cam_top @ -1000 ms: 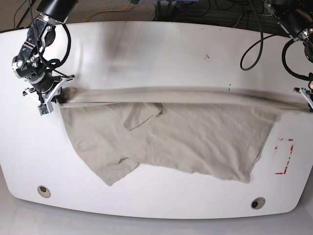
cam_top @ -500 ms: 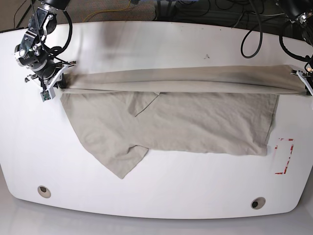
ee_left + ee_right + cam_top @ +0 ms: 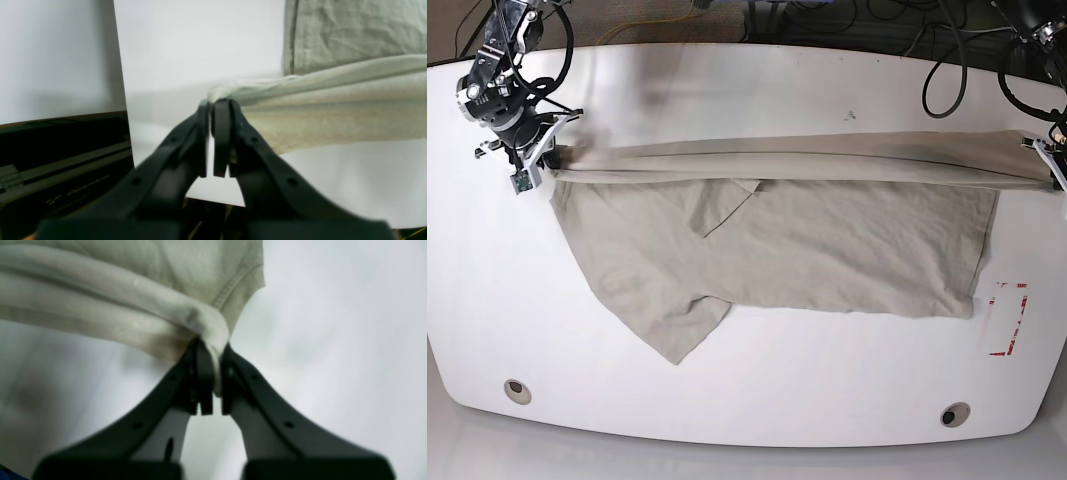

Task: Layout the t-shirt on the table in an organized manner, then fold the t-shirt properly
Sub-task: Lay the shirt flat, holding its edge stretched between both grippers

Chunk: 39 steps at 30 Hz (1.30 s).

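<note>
The beige t-shirt (image 3: 827,250) lies spread across the white table (image 3: 747,90), its upper edge lifted and pulled taut into a long band between both grippers. My right gripper (image 3: 542,165) at the base view's left is shut on one end of that edge; the right wrist view shows the cloth (image 3: 116,306) bunched between the closed fingertips of the gripper (image 3: 211,346). My left gripper (image 3: 1052,165) at the far right is shut on the other end, with the fabric (image 3: 333,110) pinched at the tips of the gripper (image 3: 217,103). One sleeve (image 3: 677,335) points toward the near-left.
A red dashed mark (image 3: 1009,320) sits right of the shirt's hem. Two round grey holes (image 3: 517,390) (image 3: 954,414) lie near the front edge. Cables (image 3: 942,90) hang over the back right. Dark equipment (image 3: 50,160) shows beyond the table edge in the left wrist view.
Both grippers have drawn the taut edge toward the table's far side. The shirt body slid after it and its lower hem now lies straighter and flatter.
</note>
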{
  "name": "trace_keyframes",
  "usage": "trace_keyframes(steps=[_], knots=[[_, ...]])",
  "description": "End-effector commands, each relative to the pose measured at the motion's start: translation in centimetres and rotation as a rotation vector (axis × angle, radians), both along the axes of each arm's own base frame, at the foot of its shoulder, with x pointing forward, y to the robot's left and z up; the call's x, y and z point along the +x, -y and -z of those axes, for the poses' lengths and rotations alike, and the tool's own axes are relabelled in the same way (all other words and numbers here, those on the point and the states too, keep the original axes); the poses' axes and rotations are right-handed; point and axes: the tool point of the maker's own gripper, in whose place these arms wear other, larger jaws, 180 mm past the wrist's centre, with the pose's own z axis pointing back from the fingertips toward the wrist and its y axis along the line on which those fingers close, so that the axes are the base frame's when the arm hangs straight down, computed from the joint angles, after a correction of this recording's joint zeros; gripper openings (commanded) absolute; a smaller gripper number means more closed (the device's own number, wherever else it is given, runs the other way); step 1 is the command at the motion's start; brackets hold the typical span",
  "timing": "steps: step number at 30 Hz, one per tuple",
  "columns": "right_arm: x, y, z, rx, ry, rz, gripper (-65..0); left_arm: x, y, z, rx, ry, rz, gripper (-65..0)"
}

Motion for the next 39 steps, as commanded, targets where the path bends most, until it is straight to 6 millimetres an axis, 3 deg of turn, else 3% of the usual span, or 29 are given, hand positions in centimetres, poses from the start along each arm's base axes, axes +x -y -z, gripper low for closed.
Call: trace_keyframes(steps=[1,8,19,22,28,30,39], knots=[[0.1,0.3,-1.4,-0.020,0.044,0.005,-65.0,0.7,-0.6,-1.5,0.036,0.034,0.007,-64.6],[-2.0,0.6,-0.9,-0.007,0.027,0.065,-65.0,1.1,0.3,-1.1,0.031,0.021,0.038,-64.6],[-4.3,1.2,0.2,-0.012,-0.033,0.083,-63.6,0.9,0.2,-1.0,0.035,0.013,0.036,-64.4],[-4.8,1.2,0.4,-0.013,-0.045,0.083,-58.0,0.5,0.0,-0.8,0.040,-0.001,0.032,-64.2],[-5.6,1.3,0.7,-0.015,-0.065,0.087,-33.5,-0.7,-0.3,-0.2,0.058,-0.045,0.042,-63.9],[-5.8,1.3,0.8,-0.016,-0.071,0.087,-27.9,-1.1,-0.3,0.1,0.058,-0.058,0.041,-63.9],[-6.1,1.3,0.9,-0.020,-0.079,0.083,-27.7,-3.0,-0.4,1.2,0.058,-0.115,0.039,-63.6]])
